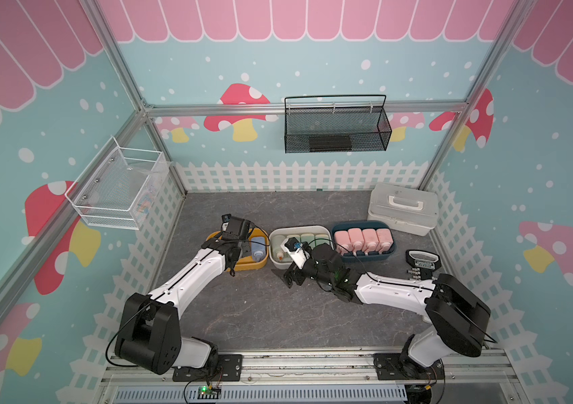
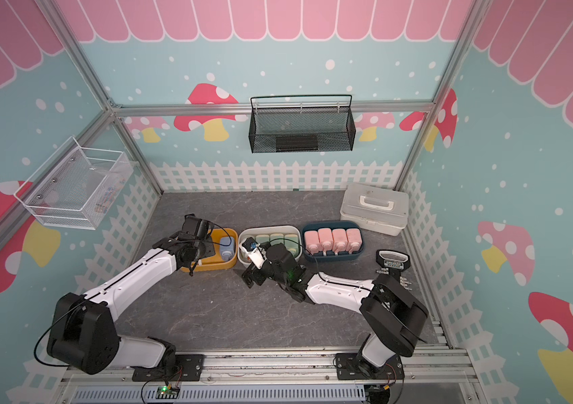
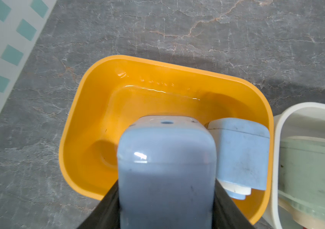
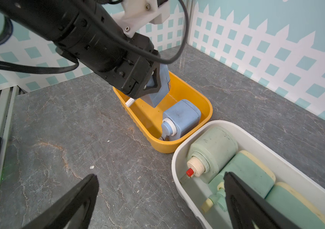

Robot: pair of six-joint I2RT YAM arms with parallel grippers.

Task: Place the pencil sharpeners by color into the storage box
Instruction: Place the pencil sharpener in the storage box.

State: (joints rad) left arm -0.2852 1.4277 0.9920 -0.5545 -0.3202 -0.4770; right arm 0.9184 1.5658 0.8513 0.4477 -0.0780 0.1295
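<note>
My left gripper [image 3: 166,198] is shut on a blue pencil sharpener [image 3: 166,168] and holds it tilted over the yellow storage box [image 3: 90,111]. A second blue sharpener [image 3: 241,152] lies inside that box against its wall nearest the white box. The white box [image 4: 177,174] holds several green sharpeners [image 4: 213,148]. Several pink sharpeners [image 1: 362,239] fill the dark blue box [image 1: 365,259]. My right gripper [image 4: 160,176] is open and empty, well above the table at the white box's front corner. In both top views the left wrist hides the held sharpener.
The three boxes stand in a row across the table's middle. A white lidded case with a handle [image 1: 404,208] sits at the back right. A black tool [image 1: 421,264] lies by the right fence. A black mesh basket [image 1: 337,129] and a white one [image 1: 117,190] hang on the walls.
</note>
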